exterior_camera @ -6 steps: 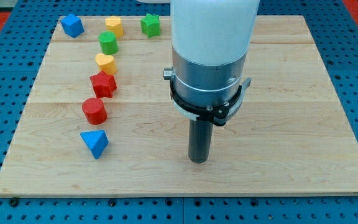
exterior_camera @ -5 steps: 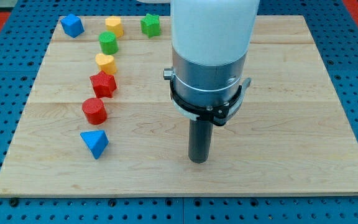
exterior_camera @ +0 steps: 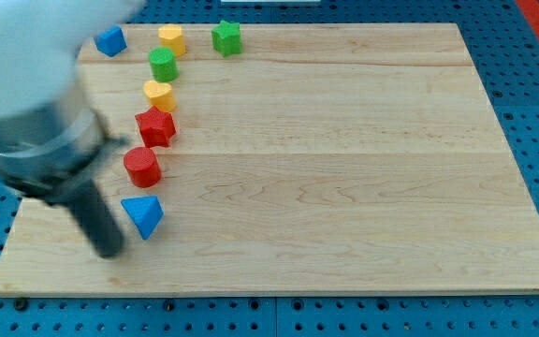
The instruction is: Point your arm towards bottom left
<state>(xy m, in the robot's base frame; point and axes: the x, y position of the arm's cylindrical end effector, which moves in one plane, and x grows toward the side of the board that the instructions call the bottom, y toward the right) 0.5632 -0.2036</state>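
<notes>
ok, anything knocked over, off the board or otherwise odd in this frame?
Nothing stands out. All eight blocks sit upright on the wooden board. My tip is near the bottom-left corner, just left of the blue triangle block; contact can't be told. The arm is motion-blurred.

High front view over board (exterior_camera: 344,187)

The wooden counter (exterior_camera: 344,168) carries eight blocks, all toward its 9 to 11 o'clock side: blue block (exterior_camera: 110,40), yellow block (exterior_camera: 170,38), green star (exterior_camera: 225,36), green cylinder (exterior_camera: 163,64), yellow heart (exterior_camera: 158,95), red star (exterior_camera: 155,126), red cylinder (exterior_camera: 142,166) and a blue triangle (exterior_camera: 143,214).
</notes>
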